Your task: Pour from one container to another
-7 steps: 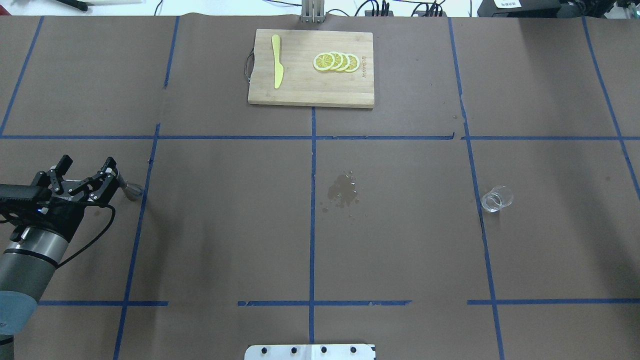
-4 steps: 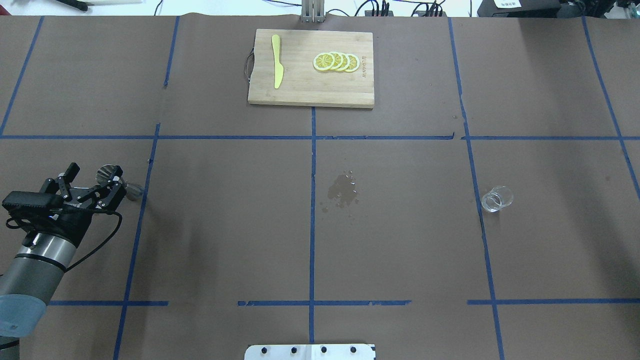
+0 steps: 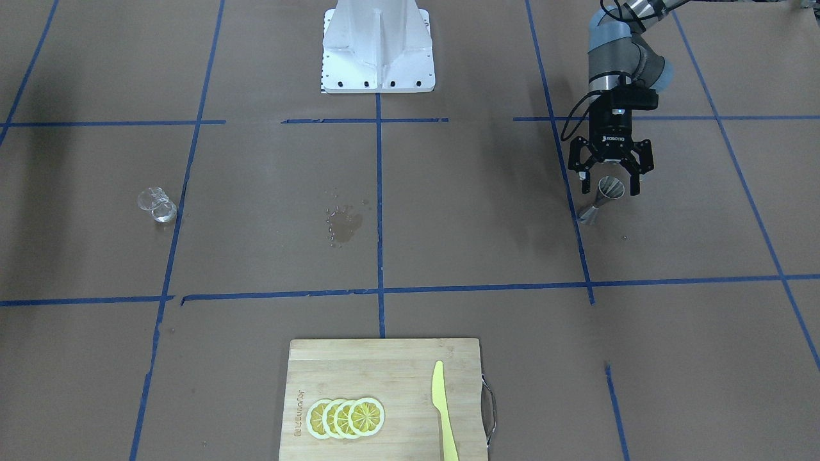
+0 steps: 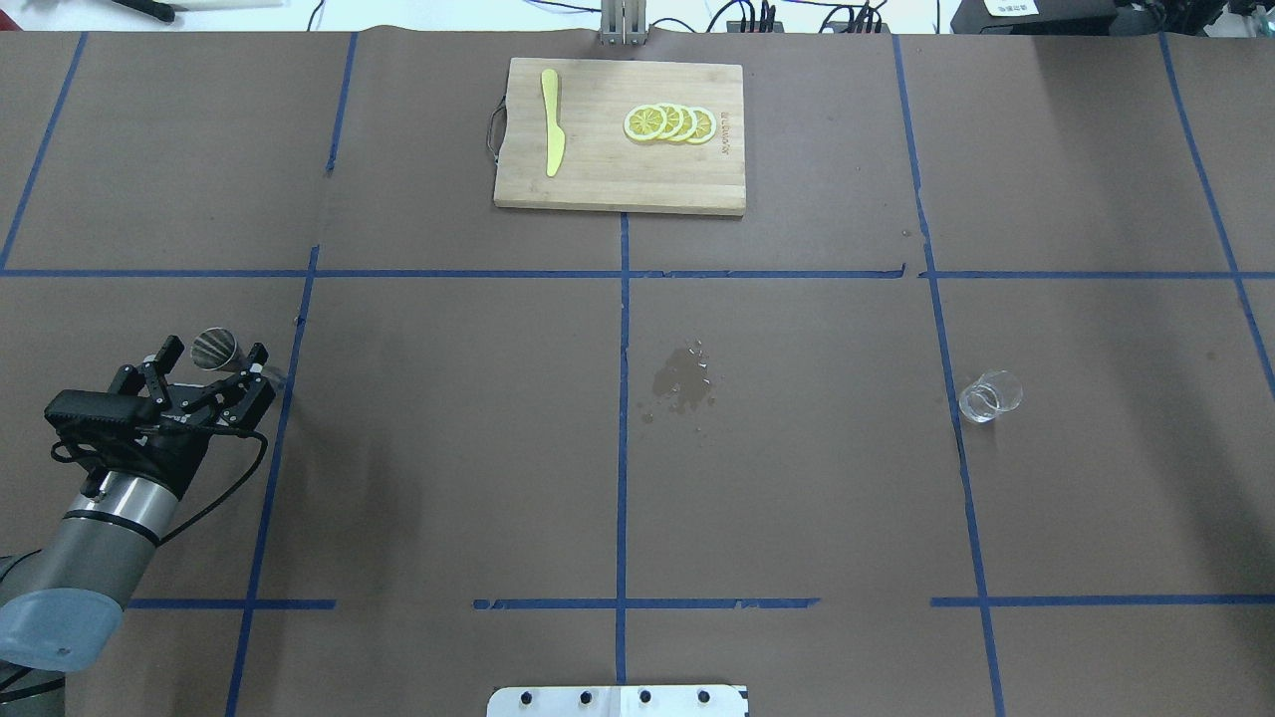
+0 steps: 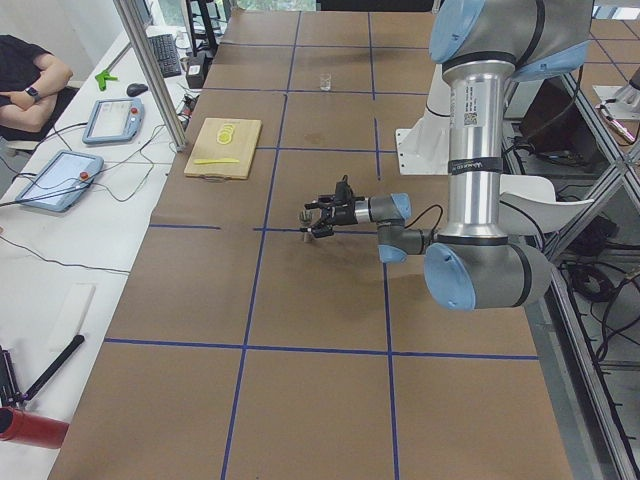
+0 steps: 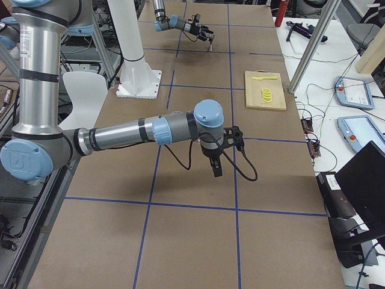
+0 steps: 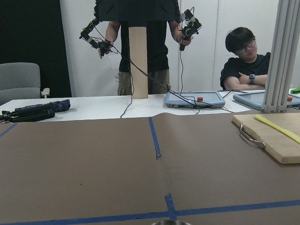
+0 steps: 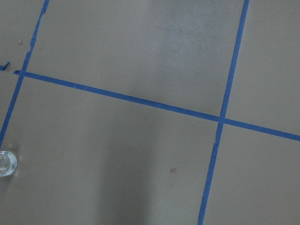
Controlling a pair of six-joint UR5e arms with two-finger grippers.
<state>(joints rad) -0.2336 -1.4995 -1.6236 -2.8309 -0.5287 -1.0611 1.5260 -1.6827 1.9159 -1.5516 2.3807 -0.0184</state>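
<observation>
- The table (image 4: 448,468) is covered with brown paper and divided by blue tape lines. On the side far from the robot lies a board (image 4: 618,184) with lemon slices (image 4: 669,123) and a yellow knife (image 4: 551,124). They have no part in the pouring.
- A small wet spot (image 4: 682,383) is at the middle of the table, between the two vessels.
- The jigger (image 4: 212,348) is on the robot's left side, just beside a tape line. It appears to stand upright with one mouth up, so it is ready to receive liquid.
- The left gripper (image 3: 610,190) is low and nearly horizontal, with its fingers spread wide on both sides of the upper cone. A gap shows at each side, so it holds nothing. I judge this side approach is chosen so that the jaws can close on the cone and keep the mouth up.
- The cup (image 4: 989,396) stands alone on the robot's right side, well apart from the jigger and just beside another tape line. I cannot tell whether it contains liquid.
- The right gripper (image 6: 216,165) shows only in a side view, pointing down above the table. It is spread. Its wrist camera catches the cup only at the frame edge, so this arm is probably not over it.
- Pouring has not begun, because the two vessels must first come together.
</observation>
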